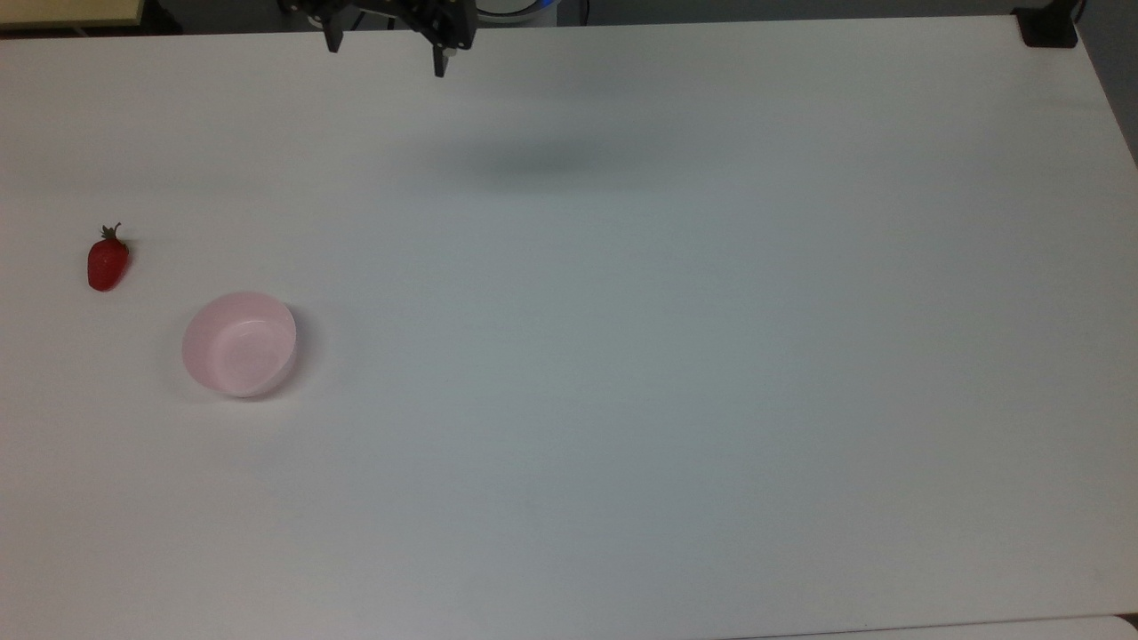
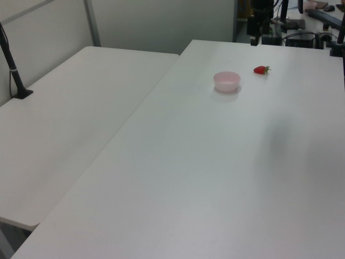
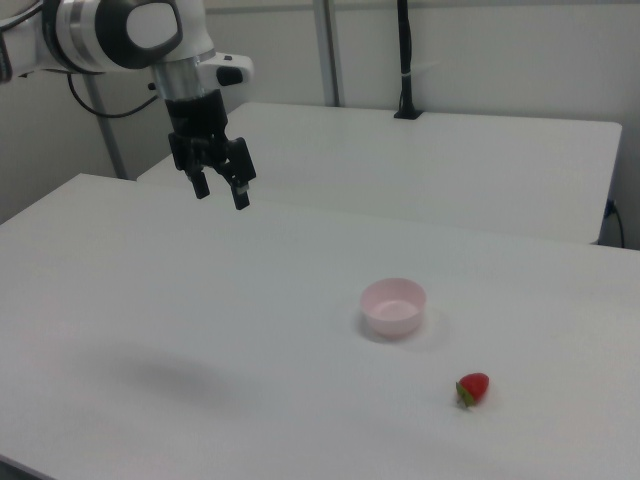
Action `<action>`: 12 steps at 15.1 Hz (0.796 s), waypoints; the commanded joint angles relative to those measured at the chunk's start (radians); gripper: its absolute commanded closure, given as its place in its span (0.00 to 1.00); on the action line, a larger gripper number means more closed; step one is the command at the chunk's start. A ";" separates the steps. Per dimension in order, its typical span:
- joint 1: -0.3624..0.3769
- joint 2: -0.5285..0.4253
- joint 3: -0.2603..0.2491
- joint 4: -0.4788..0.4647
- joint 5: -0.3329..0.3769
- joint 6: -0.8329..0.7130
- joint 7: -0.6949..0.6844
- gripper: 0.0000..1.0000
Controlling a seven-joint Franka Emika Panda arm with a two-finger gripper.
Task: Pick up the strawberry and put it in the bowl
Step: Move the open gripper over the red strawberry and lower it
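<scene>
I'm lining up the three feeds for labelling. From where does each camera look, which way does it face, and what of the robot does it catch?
Top view: overhead, looking down on the table; the gripper, jaws open, pokes in at the upper edge.
Left view: raised at one end, looking along the table toward the gripper at the far end.
Right view: raised beside the table, looking across it at the arm.
Shared: all three catch the strawberry lying apart from the bowl.
</scene>
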 commanded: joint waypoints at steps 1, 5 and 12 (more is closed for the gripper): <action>-0.065 0.019 -0.006 0.009 0.017 0.014 -0.057 0.00; -0.200 0.097 -0.006 0.015 0.019 0.109 -0.112 0.00; -0.404 0.286 -0.006 0.030 0.016 0.340 -0.391 0.00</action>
